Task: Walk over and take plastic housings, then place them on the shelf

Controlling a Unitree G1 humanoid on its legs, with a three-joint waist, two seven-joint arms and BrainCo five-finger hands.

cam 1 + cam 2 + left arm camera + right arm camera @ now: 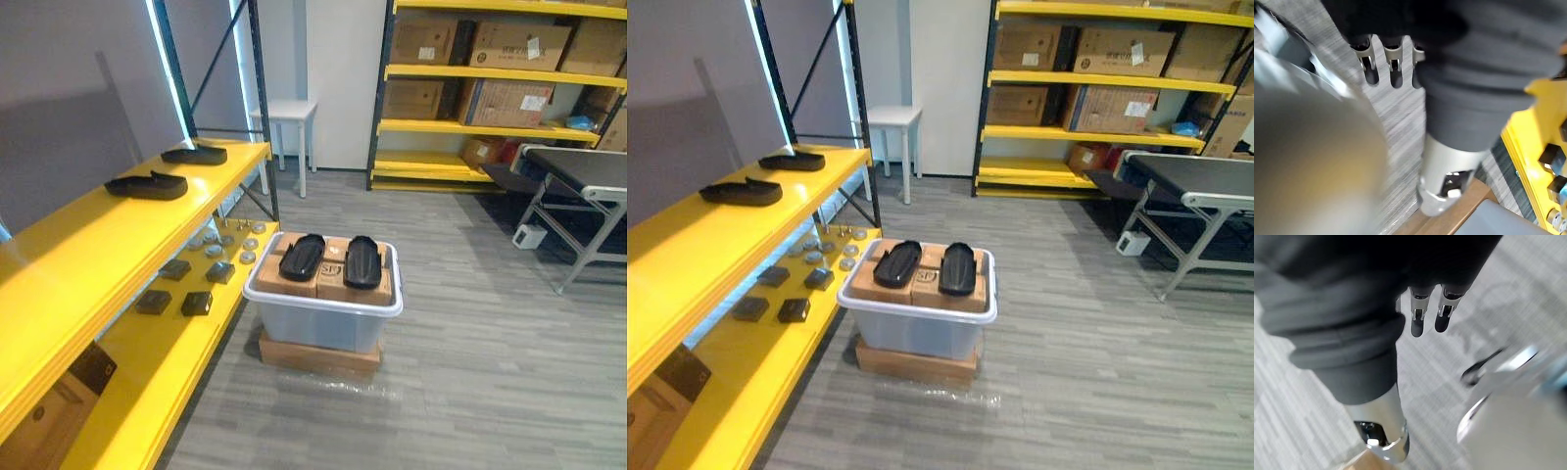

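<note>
Evidently mid-approach, left hand [1392, 61] and right hand [1419, 313] are hanging, fingers loose and empty; black oval plastic housings [302, 257] atop the clear plastic tub [323, 304] need grasping next.

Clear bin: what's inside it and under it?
Inside: brown cartons up to the rim, two black housings lying on them. Under the bin: a flat cardboard box. Below the cartons is hidden.

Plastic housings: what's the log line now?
bin: two plastic housings on boxes | top shelf: two housings | left hand: open, empty | right hand: open, empty
</note>
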